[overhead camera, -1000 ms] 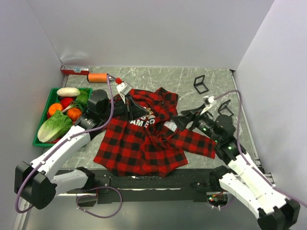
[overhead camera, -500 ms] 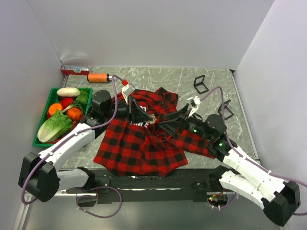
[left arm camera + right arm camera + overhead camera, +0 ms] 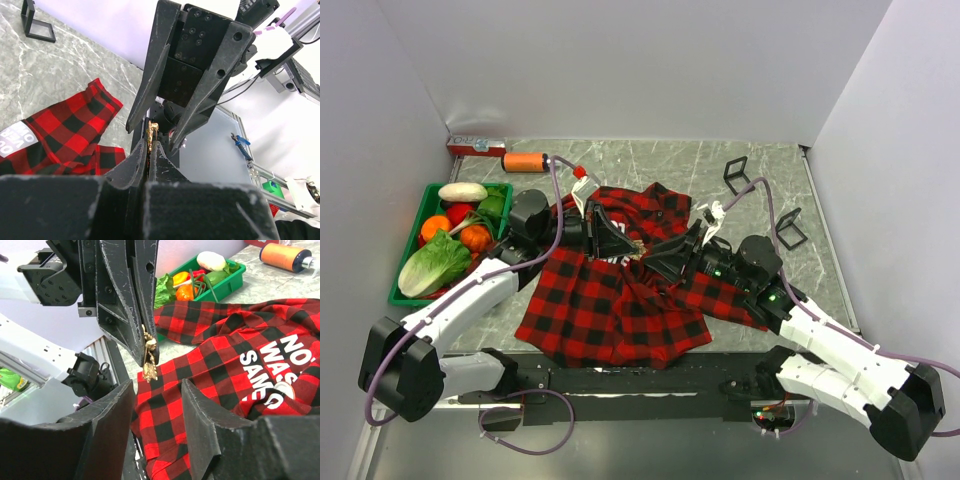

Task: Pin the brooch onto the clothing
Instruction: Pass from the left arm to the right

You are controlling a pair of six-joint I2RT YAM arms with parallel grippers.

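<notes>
left gripper [image 3: 149, 146] pinches brooch [image 3: 149, 365] (over plaid shirt [image 3: 610, 310]).

Surface: grey marble table [image 3: 650, 160] | under left gripper [image 3: 632, 250]: plaid shirt [image 3: 610, 310] | to its left: green tray [image 3: 404, 297], orange spool [image 3: 523, 161] | beyond right gripper [image 3: 658, 262]: black stands [image 3: 739, 177]

1. The shirt [image 3: 610, 300] lies mid-bench, toward the near edge.
2. The tray [image 3: 410, 300] stands at the left edge, left of the shirt.
3. The spool [image 3: 525, 161] lies near the far left corner, behind the tray.
4. Two stands [image 3: 738, 176] sit toward the far right corner.
</notes>
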